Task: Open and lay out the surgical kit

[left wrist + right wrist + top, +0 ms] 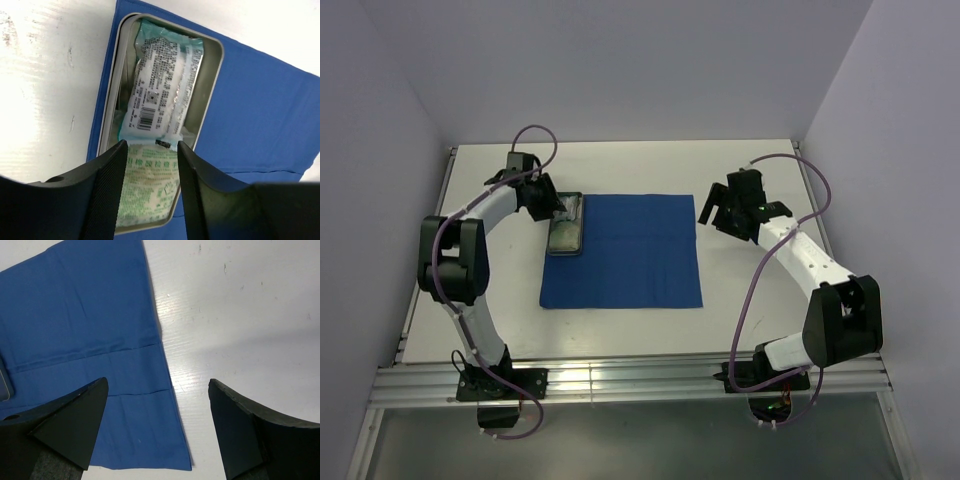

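Top view, cloth wrap [630, 255]: it is lying open and flat in the middle of the worktop [620, 170].
Top view, steel tray [565, 250]: it is sitting on the side of the cloth wrap that faces the worktop's left edge, towards the far side.
Top view, left hand [558, 208]: I am holding it over the far end of the steel tray.
Top view, right hand [715, 215]: I am holding it just off the cloth wrap's far corner on the worktop's right side.
Left wrist view, packets: a white packet [160, 85] is lying inside the steel tray [212, 80], with a green-printed packet [150, 185] beside it.
Left wrist view, left hand [150, 150]: my fingers [110, 175] are standing partway apart with the green-printed packet between them; I cannot tell whether they are pinching it.
Right wrist view, right hand [157, 385]: my fingers are standing wide apart, holding nothing, above the cloth wrap's [80, 315] edge and the bare worktop [240, 315].
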Controlling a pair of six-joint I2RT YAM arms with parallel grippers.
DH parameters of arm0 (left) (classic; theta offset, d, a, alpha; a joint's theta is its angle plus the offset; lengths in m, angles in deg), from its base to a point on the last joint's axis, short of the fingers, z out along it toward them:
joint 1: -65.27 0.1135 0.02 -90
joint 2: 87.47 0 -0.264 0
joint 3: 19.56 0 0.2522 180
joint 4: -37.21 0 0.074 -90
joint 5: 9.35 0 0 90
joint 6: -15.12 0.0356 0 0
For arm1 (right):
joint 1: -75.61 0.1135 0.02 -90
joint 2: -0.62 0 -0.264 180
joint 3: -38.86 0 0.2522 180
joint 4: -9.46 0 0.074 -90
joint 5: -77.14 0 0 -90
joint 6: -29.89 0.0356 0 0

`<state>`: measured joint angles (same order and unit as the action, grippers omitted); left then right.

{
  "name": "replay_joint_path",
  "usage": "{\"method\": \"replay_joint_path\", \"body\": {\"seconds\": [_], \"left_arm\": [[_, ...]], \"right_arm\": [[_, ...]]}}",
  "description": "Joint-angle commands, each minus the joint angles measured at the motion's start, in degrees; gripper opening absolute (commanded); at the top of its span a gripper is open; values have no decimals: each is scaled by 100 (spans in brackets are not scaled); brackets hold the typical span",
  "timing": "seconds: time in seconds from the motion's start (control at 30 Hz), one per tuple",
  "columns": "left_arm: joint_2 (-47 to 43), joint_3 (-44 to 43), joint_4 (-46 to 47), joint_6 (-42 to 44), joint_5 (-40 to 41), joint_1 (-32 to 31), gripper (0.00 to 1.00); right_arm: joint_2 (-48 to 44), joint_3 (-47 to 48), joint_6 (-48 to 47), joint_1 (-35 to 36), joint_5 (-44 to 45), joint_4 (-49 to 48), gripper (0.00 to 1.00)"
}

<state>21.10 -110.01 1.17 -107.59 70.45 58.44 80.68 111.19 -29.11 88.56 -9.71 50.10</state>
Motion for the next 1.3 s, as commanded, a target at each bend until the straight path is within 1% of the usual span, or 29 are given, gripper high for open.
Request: {"method": "replay_joint_path", "body": {"seconds": [0.0, 0.07, 0.37, 0.6, 0.87, 0.97, 1.27], "left_arm": [[-399, 92, 14, -104, 141, -20, 51], [-337, 84, -13, -130, 141, -20, 54], [-74, 13, -4, -210, 193, -73, 59], [173, -215, -74, -104, 483, -240, 59], [480, -610, -320, -25, 993, -485, 58], [577, -760, -434, 19, 1317, -556, 58], [446, -848, -610, 344, 1696, -662, 58]], "right_arm": [[11, 287, -33, -29, 27, -7, 89], [19, 287, -24, -29, 27, -7, 89], [46, 296, -33, -29, 62, 2, 89], [90, 305, -33, -29, 36, -15, 88], [116, 296, -42, -29, -17, -51, 88], [125, 296, -42, -29, -43, -59, 89], [195, 313, -42, -29, -149, -94, 89]]}}
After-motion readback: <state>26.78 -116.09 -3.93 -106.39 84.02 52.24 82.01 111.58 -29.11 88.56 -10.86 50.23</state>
